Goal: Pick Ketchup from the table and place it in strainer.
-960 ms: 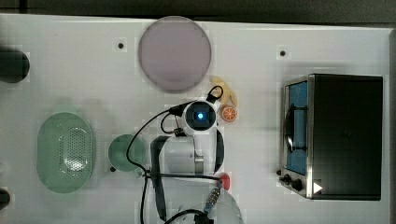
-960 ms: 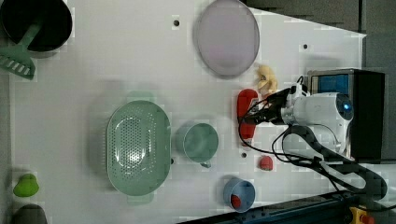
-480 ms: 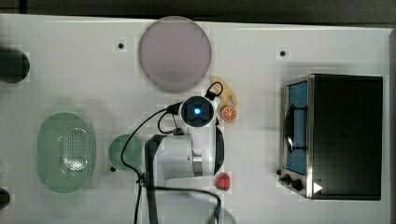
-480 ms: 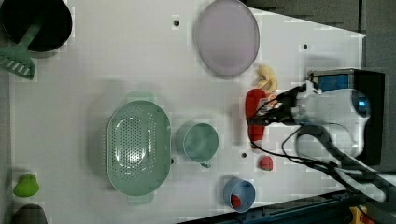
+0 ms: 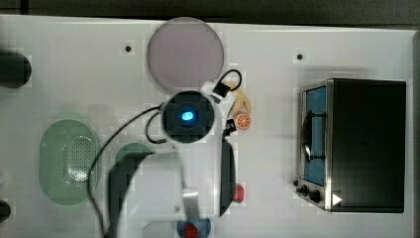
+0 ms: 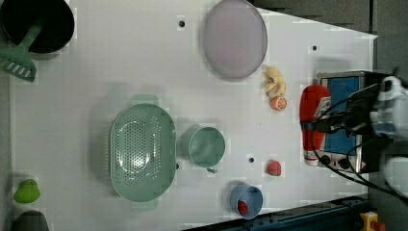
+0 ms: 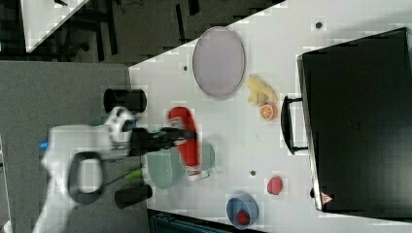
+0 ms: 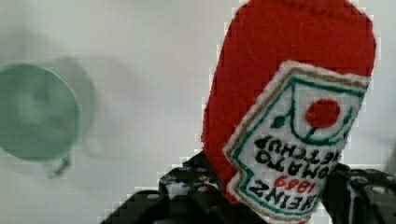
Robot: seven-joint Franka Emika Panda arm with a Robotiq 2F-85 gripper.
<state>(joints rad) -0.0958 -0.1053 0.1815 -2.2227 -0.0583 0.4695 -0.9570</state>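
A: Where is the Ketchup at this moment?

B: Off the table, pinched in the gripper; in the wrist view the black fingers press on either side of the lower label (the words on it read upside down there), and the red body fills much of the picture.

A: So the tool is clamped on it?

B: Yes, closed around the bottle's width; in the left view the bottle hangs lengthwise in front of the toaster oven, white cap toward the left view's bottom; in the right view it sits over the green cup.

A: And the strainer?

B: Resting on the white table, well apart from the bottle; the left view shows its perforated base bare, with the green cup just beside it on the left view's right; in the top view the strainer lies far toward the top view's left, while the arm covers the middle.

A: What else lies about?

B: A greyish-purple plate; an orange slice touching a pale yellow piece; a strawberry; a blue dish with a red piece inside.
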